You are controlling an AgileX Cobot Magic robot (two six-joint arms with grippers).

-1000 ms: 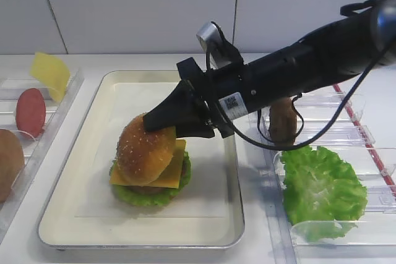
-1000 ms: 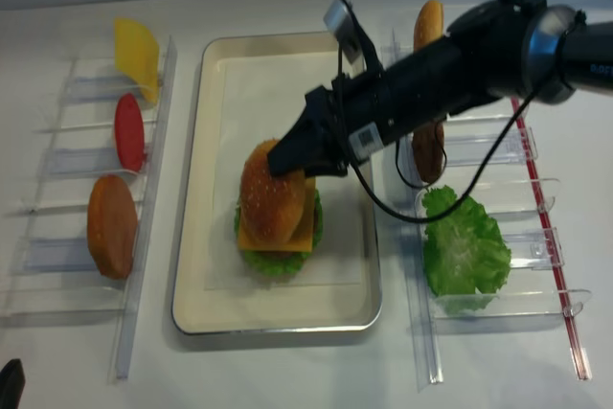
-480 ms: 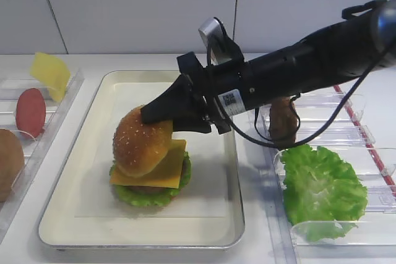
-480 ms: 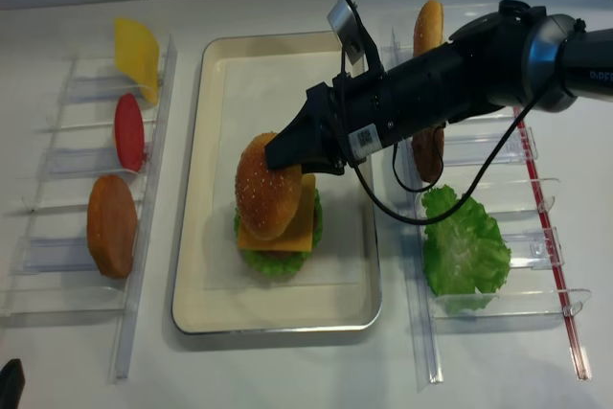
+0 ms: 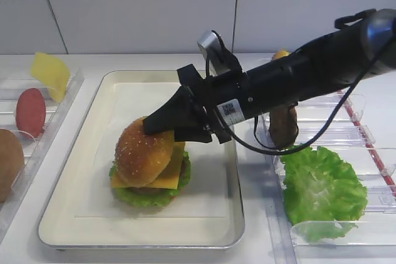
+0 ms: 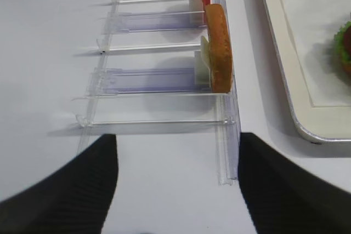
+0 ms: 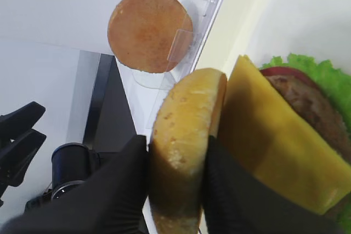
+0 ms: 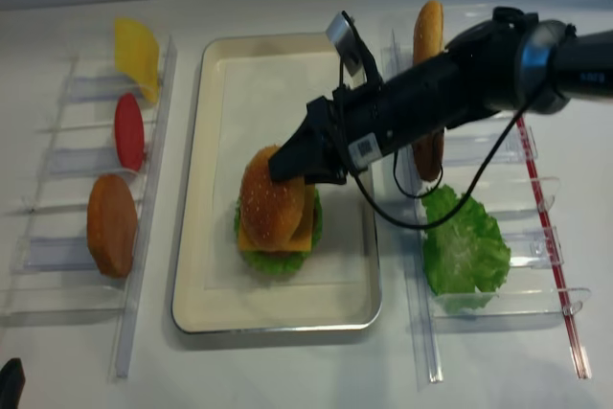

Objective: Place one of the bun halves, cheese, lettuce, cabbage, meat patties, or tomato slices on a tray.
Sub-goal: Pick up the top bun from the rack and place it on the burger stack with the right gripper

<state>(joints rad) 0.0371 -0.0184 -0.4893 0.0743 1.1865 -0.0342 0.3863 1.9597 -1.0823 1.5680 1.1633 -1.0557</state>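
buns 3 (image 8: 273, 206) | cheese 2 (image 8: 137, 50) | tomato maybe 2 (image 8: 128, 131) | lettuce 2 (image 8: 465, 252)

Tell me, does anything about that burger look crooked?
Yes. The bun top sits tilted, leaning against the cheese rather than flat on it, pinched by the right end effector; the cheese slants too.

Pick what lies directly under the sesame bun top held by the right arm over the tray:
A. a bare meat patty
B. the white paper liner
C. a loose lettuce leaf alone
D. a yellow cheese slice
D. The sesame bun top, pinched between the right gripper's black fingers, sits tilted against the yellow cheese slice, which covers the patty and lettuce stacked on the tray.
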